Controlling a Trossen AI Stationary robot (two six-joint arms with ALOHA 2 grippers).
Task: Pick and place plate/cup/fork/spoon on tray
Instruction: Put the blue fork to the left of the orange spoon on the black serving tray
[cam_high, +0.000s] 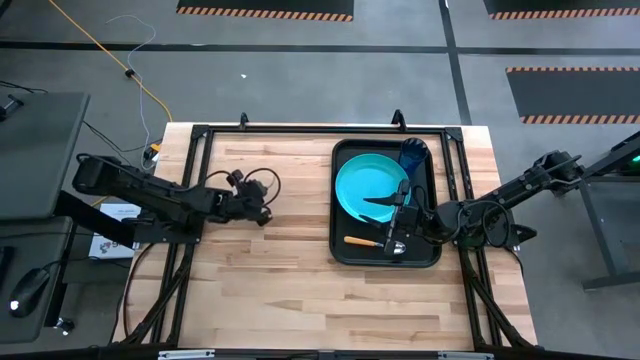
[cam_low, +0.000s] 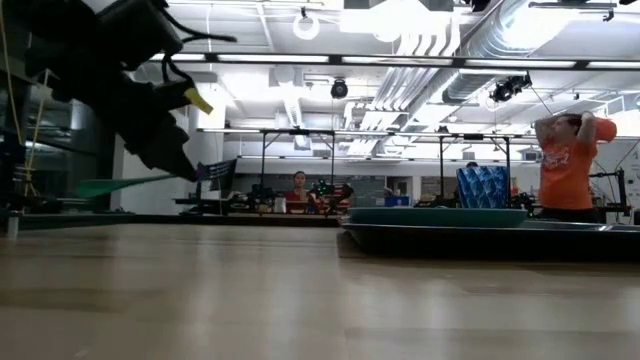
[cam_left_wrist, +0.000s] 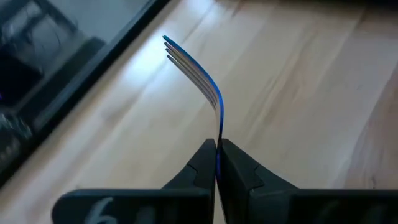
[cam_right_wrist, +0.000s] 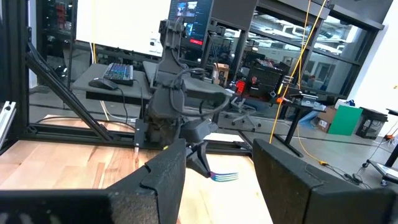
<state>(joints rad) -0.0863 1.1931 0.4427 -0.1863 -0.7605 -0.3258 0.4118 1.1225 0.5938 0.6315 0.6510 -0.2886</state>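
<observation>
- Fork (cam_left_wrist: 208, 87), the thin metal one with the bluish handle, is up off the table, pinched by its handle in the left gripper (cam_left_wrist: 217, 163), fingers clamped tight with only the thin handle between them.
- High view: the left gripper (cam_high: 262, 212) hangs over bare pale wooden table (cam_high: 280, 300), well apart from the large black rectangular tray (cam_high: 343, 255) on its right.
- On that tray already: round turquoise plate (cam_high: 372, 188), dark-blue translucent cup (cam_high: 414, 153) at the far corner, orange-handled spoon (cam_high: 368, 241) along the near edge.
- So I judge this to be the last carry: fork picked, not yet placed.
- The fork's long axis runs straight out from the fingertips, tines leading and curling to one side at the tip.
- From the right wrist view the fork (cam_right_wrist: 225, 176) shows its tines pointing toward the tray side.
- Right gripper (cam_high: 395, 222) sits over the tray's near half, above the plate's edge and the spoon; fingers spread wide, holding nothing.
- Next move, as I read it: swing across to the tray and lower the fork into free black floor; space looks tight, and the right arm crowds that zone.
</observation>
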